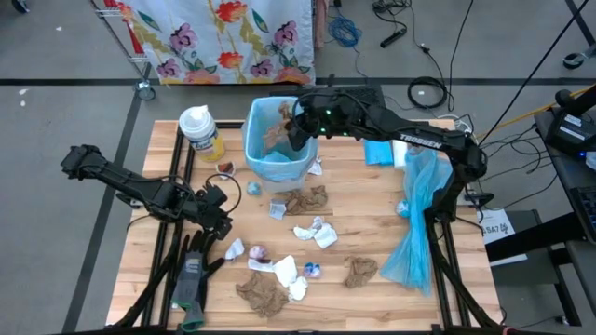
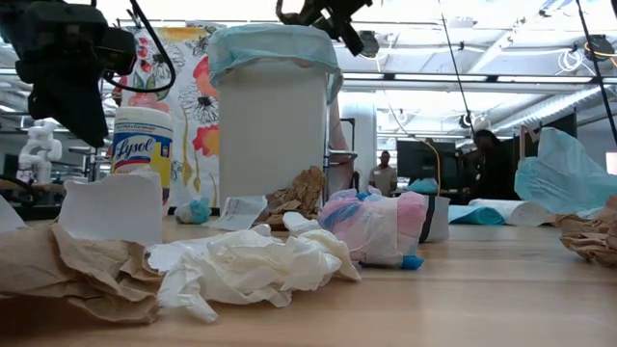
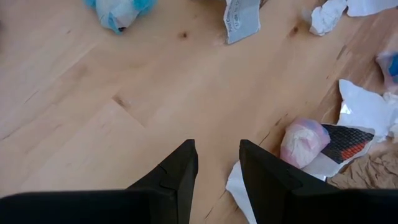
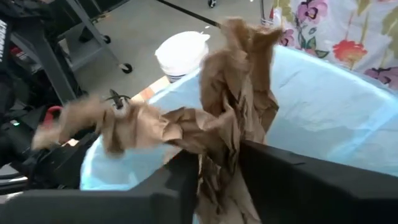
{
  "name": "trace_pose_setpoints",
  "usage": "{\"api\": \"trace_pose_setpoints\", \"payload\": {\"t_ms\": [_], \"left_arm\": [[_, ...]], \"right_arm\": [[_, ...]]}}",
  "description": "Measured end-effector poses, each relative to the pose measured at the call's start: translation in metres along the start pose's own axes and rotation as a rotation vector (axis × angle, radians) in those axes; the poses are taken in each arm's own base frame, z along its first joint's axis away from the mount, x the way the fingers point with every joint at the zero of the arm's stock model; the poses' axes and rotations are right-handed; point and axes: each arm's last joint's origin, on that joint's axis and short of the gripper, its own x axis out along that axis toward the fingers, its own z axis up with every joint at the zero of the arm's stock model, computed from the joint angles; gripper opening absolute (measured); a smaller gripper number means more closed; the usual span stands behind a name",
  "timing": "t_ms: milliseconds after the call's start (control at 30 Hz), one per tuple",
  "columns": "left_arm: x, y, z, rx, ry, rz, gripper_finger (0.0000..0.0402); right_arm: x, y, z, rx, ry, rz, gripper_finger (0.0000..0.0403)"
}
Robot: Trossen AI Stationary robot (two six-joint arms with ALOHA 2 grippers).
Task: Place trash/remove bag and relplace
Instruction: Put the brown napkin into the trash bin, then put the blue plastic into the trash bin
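The wooden table [image 1: 372, 214] is littered with trash: brown paper towels [image 1: 263, 296], white tissue wads [image 1: 324, 233] and small bluish wrappers [image 1: 312, 271], scattered across the middle and near side. A blue bag [image 1: 417, 223] is draped at the right edge. The bin [image 1: 276, 167], lined in light blue, is placed at the far centre, with a wipes canister [image 1: 200, 132] to its left. The right gripper [image 4: 217, 165] is held over the bin, jaws parted around a crumpled brown paper towel [image 4: 230, 106] hanging between them. The left gripper [image 3: 217, 163] is kept low at the table's left, jaws apart, nothing held.
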Motion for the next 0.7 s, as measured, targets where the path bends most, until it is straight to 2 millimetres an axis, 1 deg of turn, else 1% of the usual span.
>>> {"api": "trace_pose_setpoints", "payload": {"t_ms": [100, 200, 300, 400, 533, 600, 700], "left_arm": [[0.0, -0.001, 0.0, -0.001, -0.002, -0.006, 0.0125], [0.0, -0.002, 0.001, -0.005, -0.013, -0.018, 0.0125], [0.0, -0.002, 0.002, -0.007, -0.032, -0.018, 0.0125], [0.0, -0.002, 0.002, -0.008, -0.035, -0.016, 0.0125], [0.0, -0.003, 0.002, -0.009, -0.037, -0.019, 0.0125], [0.0, -0.003, 0.002, -0.009, -0.037, -0.019, 0.0125], [0.0, -0.003, 0.002, -0.009, -0.037, -0.018, 0.0125]], "right_arm": [[-0.005, -0.001, 0.003, -0.002, -0.01, -0.004, 0.0149], [-0.014, -0.003, 0.008, -0.011, -0.033, -0.005, 0.0171], [-0.022, -0.004, 0.012, -0.022, -0.046, -0.005, 0.0184], [-0.034, -0.006, 0.013, -0.022, -0.029, -0.018, 0.0189], [-0.062, -0.016, 0.012, -0.02, 0.044, -0.075, 0.0186], [-0.078, -0.021, 0.006, -0.016, 0.119, -0.134, 0.0182], [-0.101, -0.026, -0.009, -0.01, 0.24, -0.276, 0.0177]]}}
